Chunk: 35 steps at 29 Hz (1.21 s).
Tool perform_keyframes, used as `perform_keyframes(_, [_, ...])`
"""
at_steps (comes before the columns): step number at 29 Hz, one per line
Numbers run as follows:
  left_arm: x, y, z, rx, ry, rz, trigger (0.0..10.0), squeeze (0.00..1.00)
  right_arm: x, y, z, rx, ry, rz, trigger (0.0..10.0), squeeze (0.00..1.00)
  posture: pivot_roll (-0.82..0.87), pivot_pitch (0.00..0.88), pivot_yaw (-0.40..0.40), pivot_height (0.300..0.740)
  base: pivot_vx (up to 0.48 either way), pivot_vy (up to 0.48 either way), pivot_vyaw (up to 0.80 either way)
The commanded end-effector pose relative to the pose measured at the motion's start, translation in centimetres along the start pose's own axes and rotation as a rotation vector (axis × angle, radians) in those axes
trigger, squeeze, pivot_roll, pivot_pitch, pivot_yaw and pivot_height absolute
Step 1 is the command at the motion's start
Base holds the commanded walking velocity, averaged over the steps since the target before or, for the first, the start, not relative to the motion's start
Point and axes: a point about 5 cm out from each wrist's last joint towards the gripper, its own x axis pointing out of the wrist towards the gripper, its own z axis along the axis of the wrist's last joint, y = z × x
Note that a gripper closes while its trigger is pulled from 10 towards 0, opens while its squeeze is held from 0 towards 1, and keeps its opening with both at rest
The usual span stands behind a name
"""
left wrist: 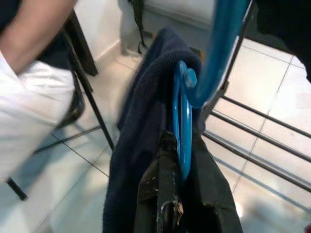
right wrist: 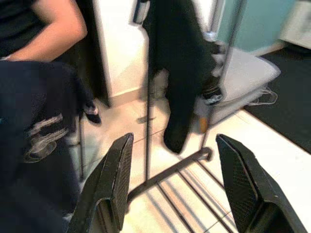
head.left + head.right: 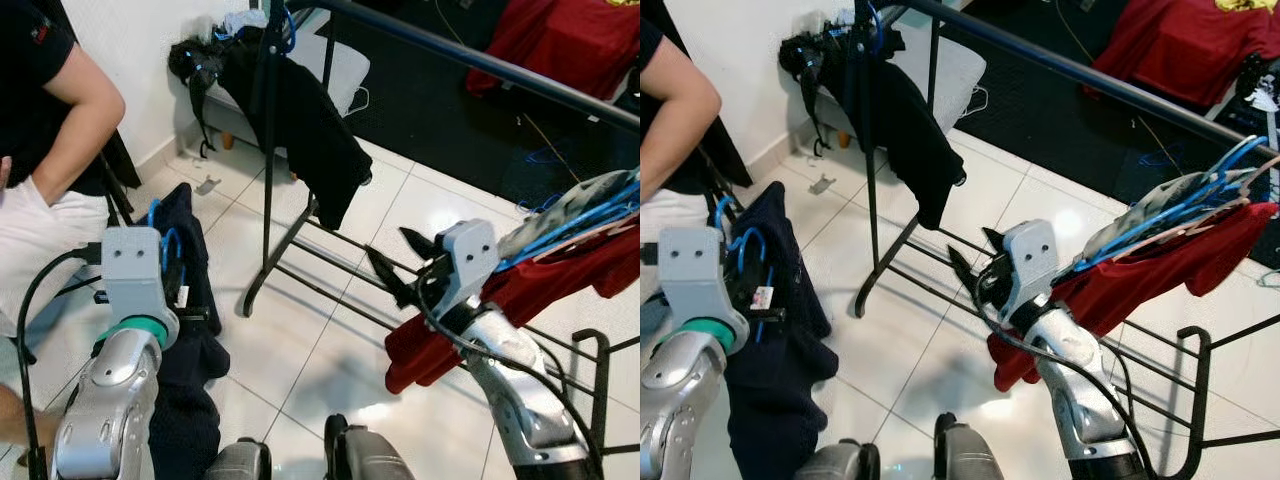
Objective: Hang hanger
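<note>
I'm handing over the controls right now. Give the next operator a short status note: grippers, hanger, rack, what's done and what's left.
Left gripper: shut on the blue hanger, which carries a dark navy garment, held low at the robot's left.
Right gripper: open, empty, in front of the red garment.
Clothes rack: top rail ahead; a black garment already hangs at its left end.
Done: hanger picked up.
Left: lift and hook it over the rail.
A person sits close on the left.
</note>
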Motion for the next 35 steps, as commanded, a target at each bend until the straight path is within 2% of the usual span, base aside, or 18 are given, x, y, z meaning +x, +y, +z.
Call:
perform_keyframes(1, [-0.4,-0.8,1.0,0.019,-0.082,-0.017,10.0,0.00,-0.3,-0.6,-0.4,0.001,0.005,-0.058,10.0,0.00,-0.01,0.069,-0.041,0.740,0.000,0.000,0.00])
perform_keyframes(5, [-0.2,-1.2,1.0,0.011,-0.087,-0.020,10.0,0.00,-0.3,-0.6,-0.6,0.011,0.009,-0.057,10.0,0.00,-0.02,0.069,-0.046,0.740,0.000,0.000,0.00])
perform_keyframes(8, [-0.1,-2.1,1.5,-0.017,-0.093,-0.063,10.0,0.00,0.0,-1.4,-0.5,0.010,0.017,-0.062,10.0,0.00,-0.01,0.072,-0.043,0.740,0.000,0.000,-0.80])
perform_keyframes(14, [-0.1,-2.4,2.1,-0.024,-0.101,-0.105,10.0,0.00,0.2,-2.5,0.0,0.016,0.004,-0.085,10.0,0.00,0.00,0.076,-0.033,0.740,0.000,0.000,-0.80])
perform_keyframes(26, [-0.3,-2.7,2.1,-0.010,-0.103,-0.121,10.0,0.00,0.2,-2.5,0.1,0.020,-0.008,-0.097,10.0,0.00,0.00,0.083,-0.026,0.740,0.000,0.000,-0.80])
perform_keyframes(29, [-0.8,-2.8,2.4,0.028,-0.124,-0.159,10.0,0.00,0.3,-2.5,0.0,0.020,-0.008,-0.095,10.0,0.00,0.00,0.086,-0.025,0.740,0.000,0.000,-0.80])
perform_keyframes(35, [-1.4,-2.0,3.5,0.085,-0.150,-0.173,10.0,0.00,0.6,-2.2,0.1,0.023,-0.016,-0.078,10.0,0.00,0.01,0.089,-0.024,0.740,0.000,0.000,-0.80])
